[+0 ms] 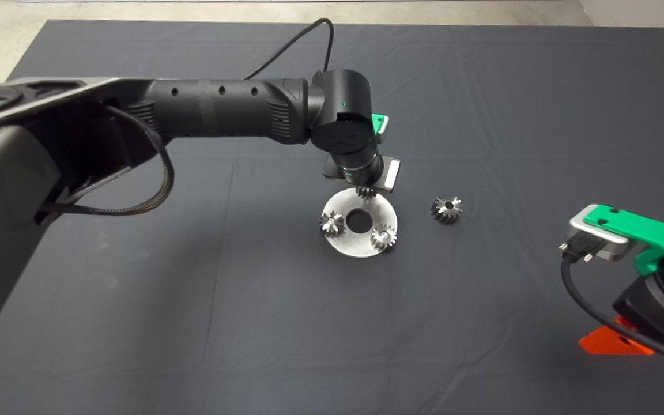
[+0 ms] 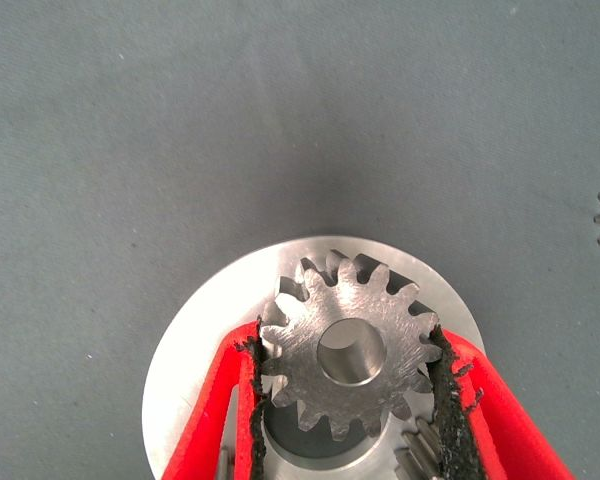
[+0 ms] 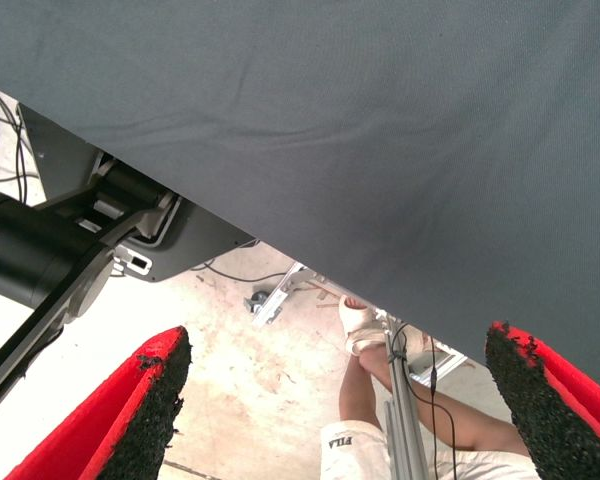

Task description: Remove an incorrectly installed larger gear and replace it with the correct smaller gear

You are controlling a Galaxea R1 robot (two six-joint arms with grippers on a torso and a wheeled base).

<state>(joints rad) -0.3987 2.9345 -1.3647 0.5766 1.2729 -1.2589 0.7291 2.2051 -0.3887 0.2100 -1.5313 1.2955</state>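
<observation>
Over the disc (image 2: 195,340), smaller gear (image 2: 348,355) lies flat, bore facing up, clamped by left gripper (image 2: 348,400)

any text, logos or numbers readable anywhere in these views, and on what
"FILA": on the white shorts of a person seen beyond the mat edge in the right wrist view, readable.
An embossed wavy mark on the round cap of the left arm's wrist joint: a logo shape, no letters legible.
No text on the smaller gear, the round metal plate, the larger gear or the mat.
</observation>
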